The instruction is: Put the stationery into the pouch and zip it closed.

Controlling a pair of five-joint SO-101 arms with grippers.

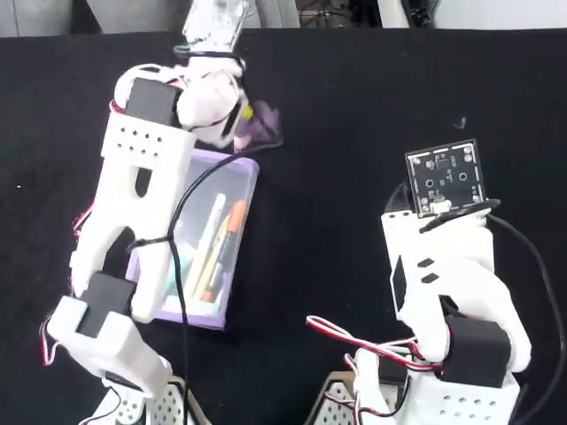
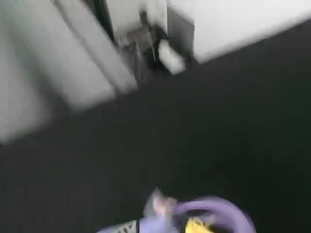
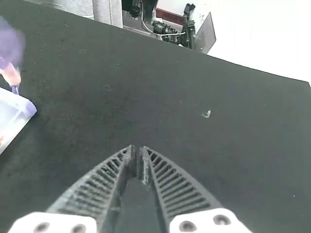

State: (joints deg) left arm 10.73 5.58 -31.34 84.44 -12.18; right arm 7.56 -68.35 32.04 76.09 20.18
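Pouch: a clear purple pouch (image 1: 244, 177) lies on the left half of the black table (image 1: 354, 97), its long axis running near to far. One corner of it also appears in the right wrist view (image 3: 14, 114).
Stationery: pens (image 1: 218, 237), one with an orange body, lie lengthwise inside the pouch. No loose item is seen on the cloth.
Left gripper: the left gripper (image 1: 232, 122) sits at the far end of the pouch, just beside a purple pull tab (image 1: 264, 124) with a yellow piece. The tab is seen close under the left wrist camera (image 2: 214, 209). Whether the gripper is closed on the tab cannot be told.
Right gripper: the right gripper (image 3: 137, 156) is on the right, well apart from the pouch. Its jaws are closed tip to tip and hold nothing.
Progress: loading appears done and zipping appears to be the step in hand. How far the zip has run cannot be read.
Left to do: confirm that the zip is fully closed.
Surroundings: a small pale speck (image 3: 206, 114) lies on the cloth far right, clear of the work.
Obstructions: the left arm and its black cable (image 1: 182, 232) cross over the pouch and hide much of its left side and the zip line.
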